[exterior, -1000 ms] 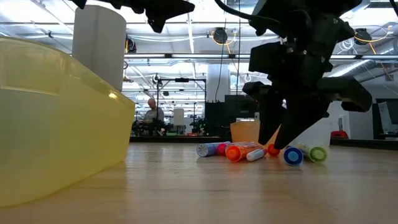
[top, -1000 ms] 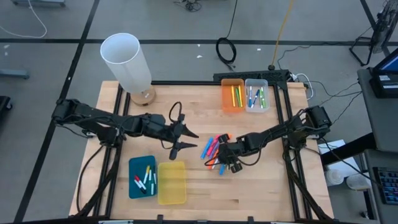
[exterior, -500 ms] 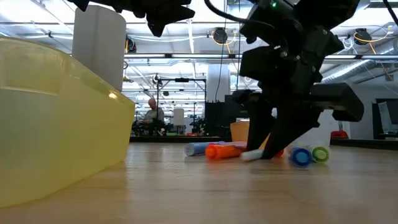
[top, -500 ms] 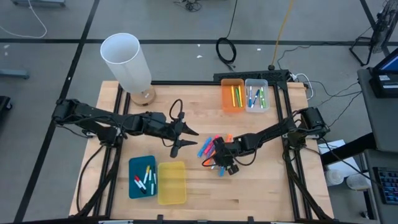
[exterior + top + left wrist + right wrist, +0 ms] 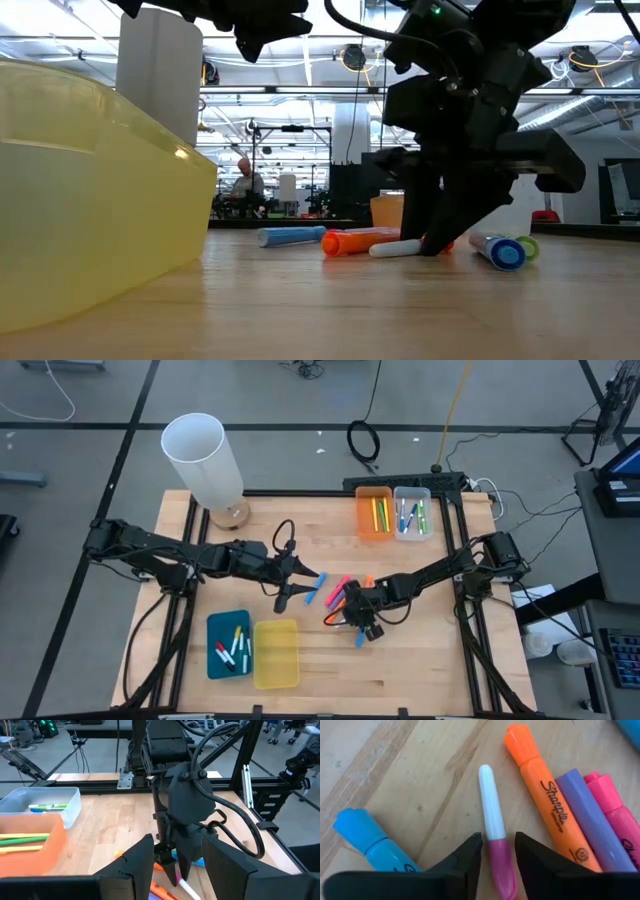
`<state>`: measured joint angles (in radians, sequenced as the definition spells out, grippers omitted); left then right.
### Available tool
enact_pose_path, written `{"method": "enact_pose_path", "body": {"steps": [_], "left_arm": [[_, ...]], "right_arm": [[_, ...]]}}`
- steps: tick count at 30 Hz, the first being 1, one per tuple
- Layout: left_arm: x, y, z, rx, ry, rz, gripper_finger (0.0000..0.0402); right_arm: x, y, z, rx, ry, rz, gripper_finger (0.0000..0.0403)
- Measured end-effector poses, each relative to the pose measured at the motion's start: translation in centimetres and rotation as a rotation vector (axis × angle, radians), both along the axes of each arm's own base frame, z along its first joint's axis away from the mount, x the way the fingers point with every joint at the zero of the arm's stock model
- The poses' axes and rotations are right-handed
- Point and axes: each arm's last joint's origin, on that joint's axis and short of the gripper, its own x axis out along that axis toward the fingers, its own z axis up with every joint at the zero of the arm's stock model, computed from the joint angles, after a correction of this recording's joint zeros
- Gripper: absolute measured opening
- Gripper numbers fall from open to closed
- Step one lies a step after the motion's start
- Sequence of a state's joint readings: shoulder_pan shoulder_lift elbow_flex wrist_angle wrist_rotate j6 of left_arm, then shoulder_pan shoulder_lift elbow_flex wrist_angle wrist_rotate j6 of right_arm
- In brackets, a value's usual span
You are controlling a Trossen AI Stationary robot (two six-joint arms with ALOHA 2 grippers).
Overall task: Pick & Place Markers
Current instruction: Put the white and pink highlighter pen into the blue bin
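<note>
The right gripper has its jaws narrow around the thin white pen with a pink cap, lying flat on the worktop between them, and it might slip sideways if pinched crooked.

My two arms are matte black and jointed, black cables looping off the wrists; my fingers are dark, tapered wedges.
</note>
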<state>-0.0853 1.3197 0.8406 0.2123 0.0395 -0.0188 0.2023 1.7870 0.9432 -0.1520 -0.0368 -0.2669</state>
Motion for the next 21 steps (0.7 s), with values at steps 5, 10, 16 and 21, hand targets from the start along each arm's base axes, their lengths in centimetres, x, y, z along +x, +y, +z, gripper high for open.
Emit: {"method": "enact_pose_path", "body": {"steps": [5, 10, 16, 21], "left_arm": [[0.0, 0.0, 0.0, -0.015, 0.002, 0.004, 0.0170], [0.0, 0.0, 0.0, -0.036, 0.005, 0.009, 0.0170], [0.0, 0.0, 0.0, -0.024, 0.005, 0.031, 0.0170], [0.0, 0.1, 0.0, -0.021, 0.003, 0.031, 0.0170]], "right_arm": [[0.0, 0.0, 0.0, 0.011, 0.006, -0.027, 0.0049], [0.1, 0.2, 0.0, 0.029, -0.006, -0.054, 0.0027], [-0.1, 0.5, 1.0, 0.063, -0.032, -0.096, 0.0028], [-0.4, 0.4, 3.8, 0.122, -0.123, -0.149, 0.0027]]}}
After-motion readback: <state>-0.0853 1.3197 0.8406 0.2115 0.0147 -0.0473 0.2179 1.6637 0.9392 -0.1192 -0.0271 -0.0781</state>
